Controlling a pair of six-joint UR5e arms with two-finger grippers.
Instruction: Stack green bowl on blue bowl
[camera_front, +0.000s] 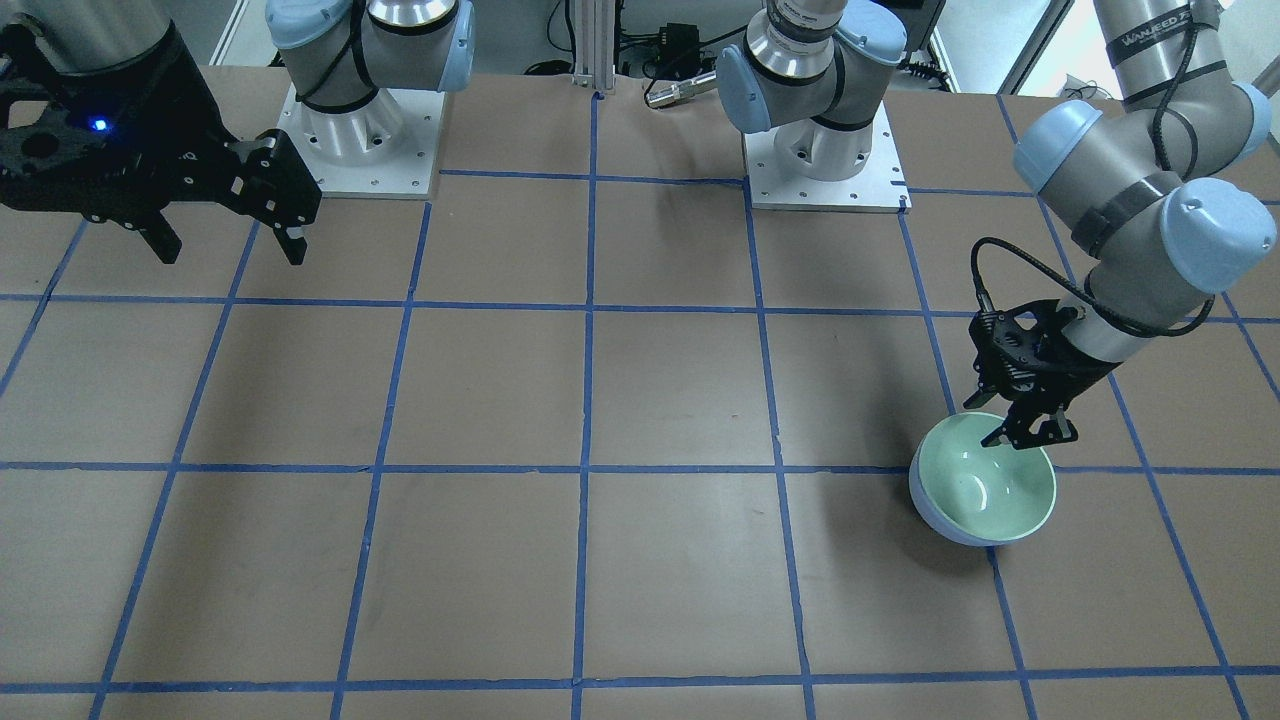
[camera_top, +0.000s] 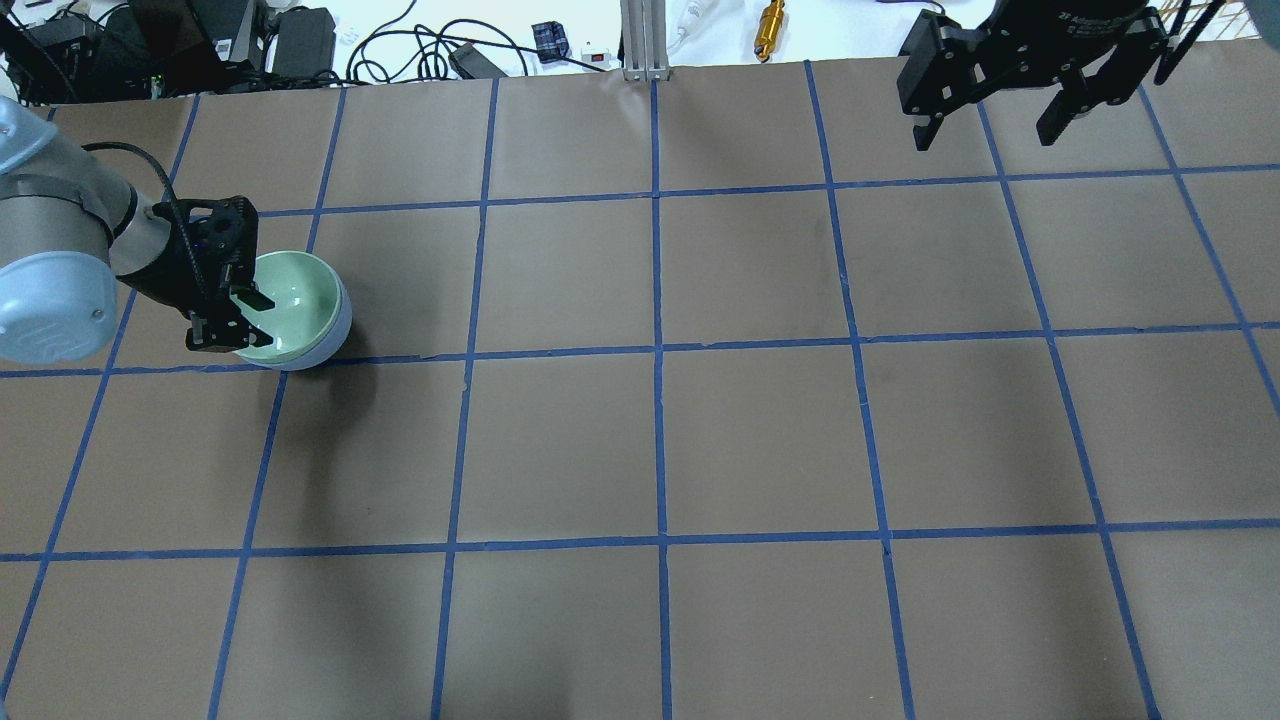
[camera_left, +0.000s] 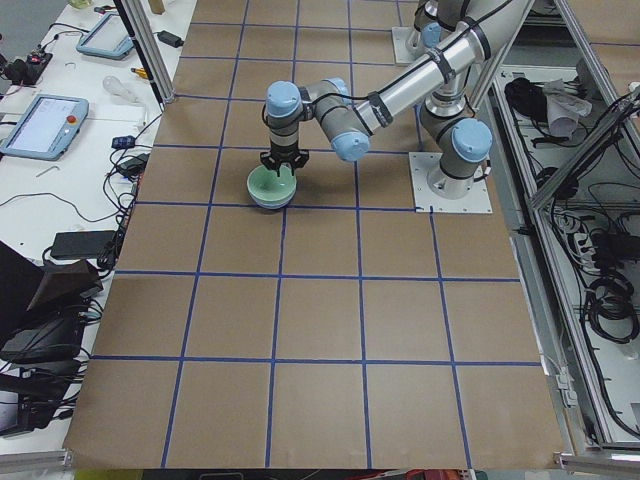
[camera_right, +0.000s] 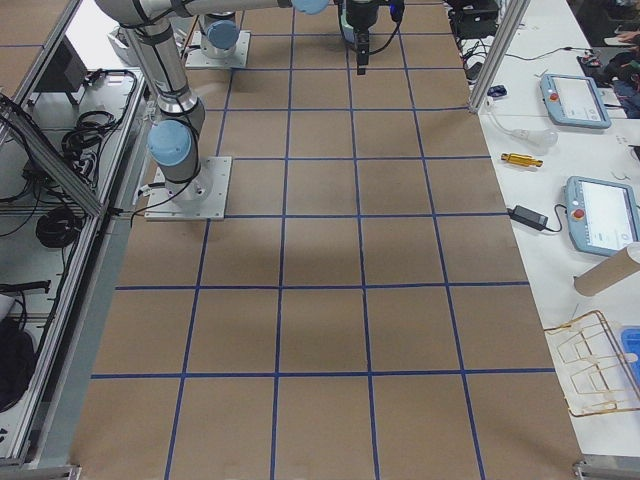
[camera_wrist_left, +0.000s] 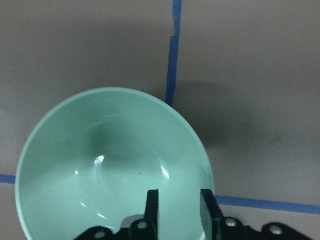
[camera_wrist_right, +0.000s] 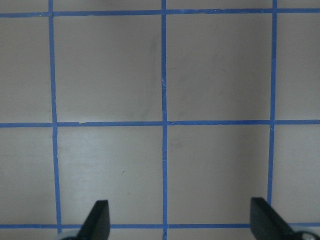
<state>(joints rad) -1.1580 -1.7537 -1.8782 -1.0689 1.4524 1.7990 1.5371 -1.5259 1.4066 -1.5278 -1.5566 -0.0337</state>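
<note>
The green bowl sits nested inside the blue bowl on the table, on the robot's left side. Only the outer wall of the blue bowl shows, also in the overhead view. My left gripper stands over the near rim of the green bowl. In the left wrist view the fingers are above the rim, partly open and opening further. My right gripper is open and empty, high over the far right of the table.
The brown table has a grid of blue tape lines. The two arm bases stand at the robot's edge. Cables and small tools lie beyond the far edge. Tablets lie on a side bench.
</note>
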